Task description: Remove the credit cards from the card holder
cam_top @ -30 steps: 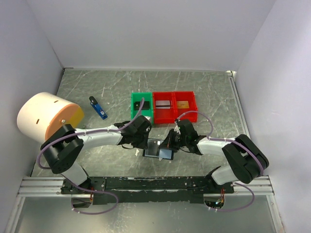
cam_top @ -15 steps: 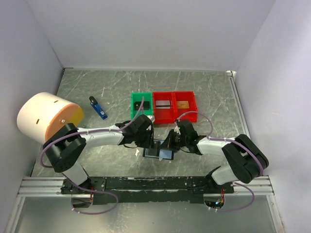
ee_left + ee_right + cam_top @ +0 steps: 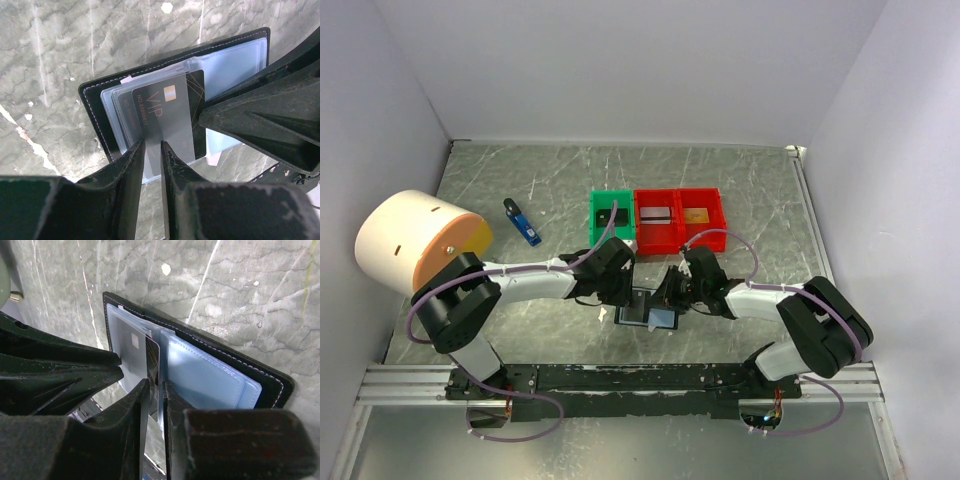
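The black card holder is lying open on the marbled table between both arms. The left gripper is straddling the edge of a sleeved dark VIP card, jaws a narrow slit apart. The right gripper is likewise straddling a pale blue sleeve. Whether either is pinching cannot be told.

The black card in the card holder reads "VIP" in gold; the smaller line beside it is illegible
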